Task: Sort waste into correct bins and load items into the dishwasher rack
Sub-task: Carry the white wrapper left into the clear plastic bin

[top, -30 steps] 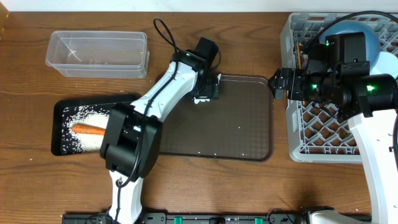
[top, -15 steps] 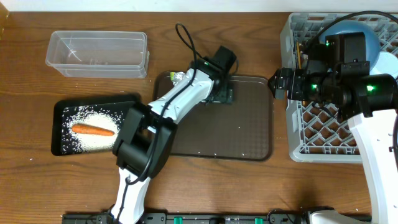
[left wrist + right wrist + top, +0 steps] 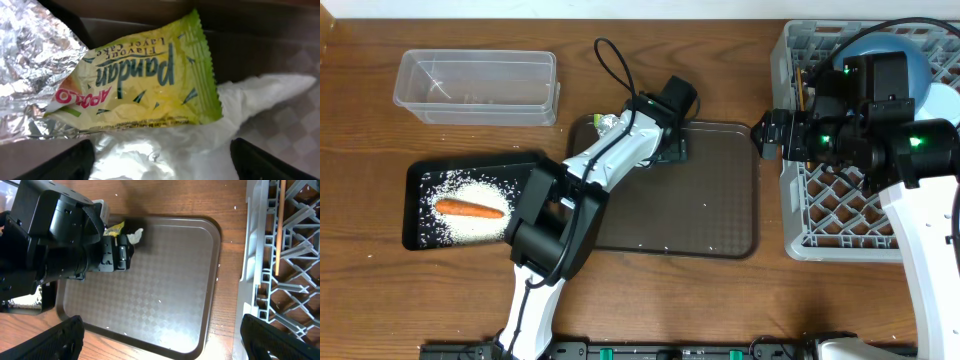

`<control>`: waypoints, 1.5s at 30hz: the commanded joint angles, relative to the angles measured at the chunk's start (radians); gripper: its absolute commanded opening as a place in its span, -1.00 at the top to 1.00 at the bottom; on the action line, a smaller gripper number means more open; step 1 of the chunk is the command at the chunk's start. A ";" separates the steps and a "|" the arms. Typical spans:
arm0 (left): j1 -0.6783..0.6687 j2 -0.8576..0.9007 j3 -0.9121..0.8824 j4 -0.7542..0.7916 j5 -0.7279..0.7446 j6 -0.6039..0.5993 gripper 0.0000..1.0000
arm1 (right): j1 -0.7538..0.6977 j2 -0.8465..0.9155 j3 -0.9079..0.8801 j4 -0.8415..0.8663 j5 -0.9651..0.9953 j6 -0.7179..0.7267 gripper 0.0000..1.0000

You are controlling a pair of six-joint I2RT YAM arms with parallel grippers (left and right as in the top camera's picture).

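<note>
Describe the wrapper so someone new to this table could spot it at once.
Find the brown tray in the middle of the table and go to its far left corner. The wrapper there is the flat green-yellow packet printed "Pandan", lying on the white tissue, with crumpled silver foil beside it.

A dark brown wooden table (image 3: 390, 300) is seen across the whole overhead view, its grain laid from 9 to 3 o'clock. A paler band (image 3: 720, 8) is seen at 12 o'clock, a black rail (image 3: 650, 352) at 6 o'clock. The surface is evenly lit.
</note>
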 commanded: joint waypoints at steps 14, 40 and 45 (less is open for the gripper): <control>-0.031 -0.002 -0.006 -0.092 -0.015 -0.043 0.88 | 0.006 -0.016 0.003 -0.001 0.005 0.000 -0.99; 0.174 -0.383 -0.006 0.005 -0.334 -0.127 0.88 | 0.006 -0.016 0.003 -0.001 0.005 0.000 -0.99; 0.299 -0.359 -0.006 0.136 -0.401 -0.115 0.88 | 0.006 -0.016 0.003 -0.001 0.005 0.000 -0.98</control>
